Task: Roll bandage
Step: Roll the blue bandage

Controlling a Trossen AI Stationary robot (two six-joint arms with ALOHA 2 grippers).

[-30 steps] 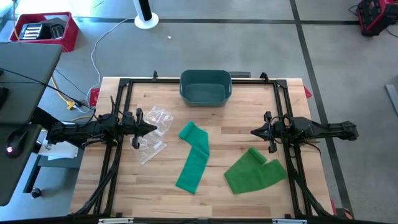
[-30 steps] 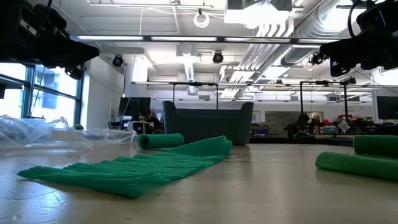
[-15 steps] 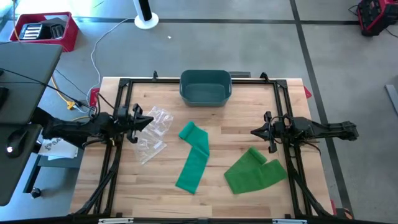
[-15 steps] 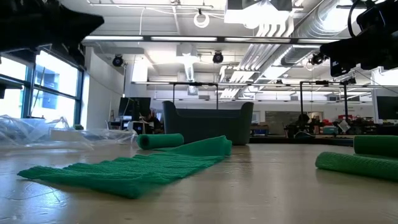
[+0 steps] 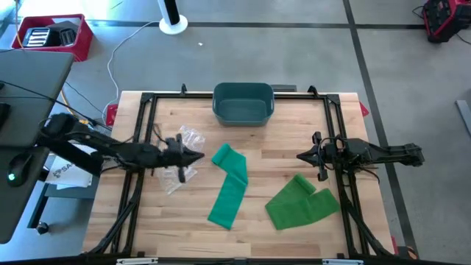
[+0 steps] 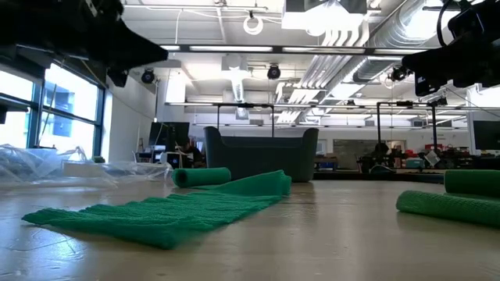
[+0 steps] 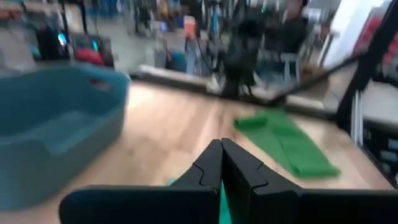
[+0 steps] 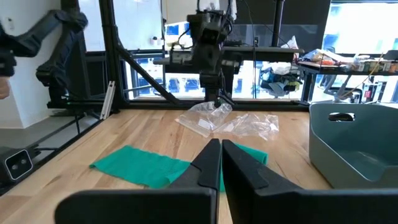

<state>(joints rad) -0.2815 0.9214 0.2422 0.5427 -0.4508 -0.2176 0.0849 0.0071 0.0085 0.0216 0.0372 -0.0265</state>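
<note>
Here the left gripper [image 5: 197, 155] is hovering with its fingers pressed together, holding nothing, above the clear plastic wrapper [image 5: 182, 156] and just beside the rolled end of the long green bandage [image 5: 229, 184]. That bandage is lying flat at the table's [image 5: 294, 132] middle, slanting toward the front edge. It looks light, soft and limp, likely to bunch, so pinching its rolled end seems best. The right gripper [image 5: 302, 156] is waiting, likewise closed and empty, near the second, folded bandage [image 5: 300, 202].

Closed left claw [image 7: 221, 163] above green bandage [image 7: 287, 141]
</note>
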